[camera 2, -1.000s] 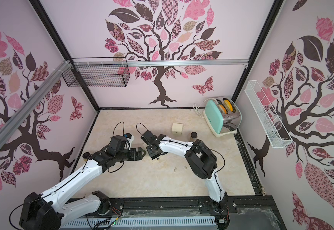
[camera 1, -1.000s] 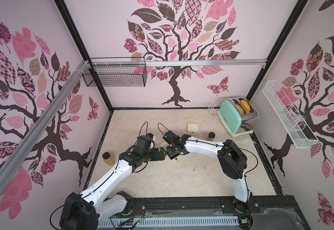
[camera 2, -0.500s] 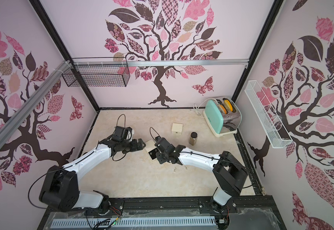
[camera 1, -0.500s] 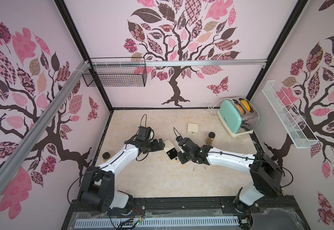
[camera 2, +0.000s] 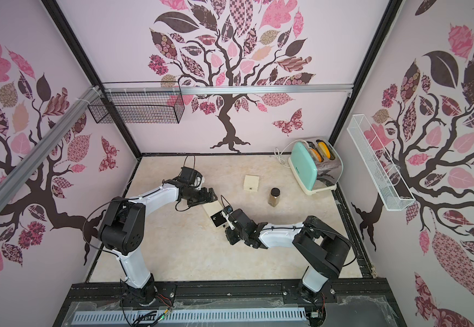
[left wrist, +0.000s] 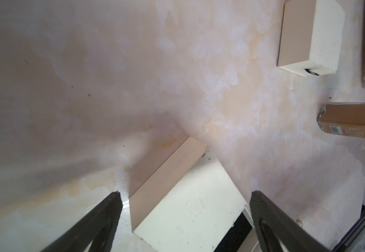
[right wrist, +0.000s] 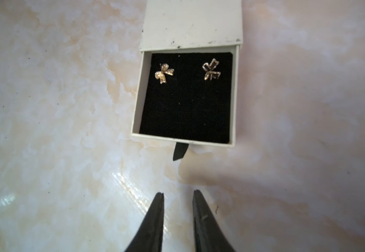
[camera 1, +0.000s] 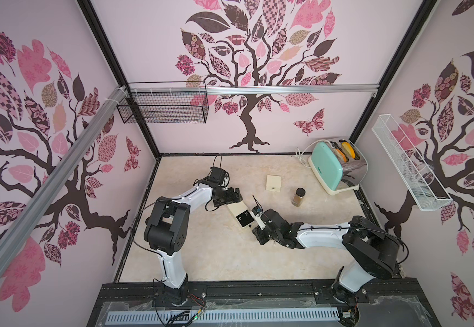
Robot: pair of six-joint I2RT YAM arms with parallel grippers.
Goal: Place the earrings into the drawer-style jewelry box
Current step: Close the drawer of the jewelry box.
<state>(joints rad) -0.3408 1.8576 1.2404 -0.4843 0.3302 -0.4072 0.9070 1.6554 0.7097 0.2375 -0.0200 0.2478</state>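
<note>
Earrings (right wrist: 164, 73) in open drawer (right wrist: 136, 104), right end effector (right wrist: 178, 196) near pull tab (right wrist: 179, 152)

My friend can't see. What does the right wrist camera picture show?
A sparkly golden earring and an open-outline golden earring lie on the black lining of a pulled-out white drawer. The right gripper faces its black pull tab, tips slightly apart, holding nothing.
</note>
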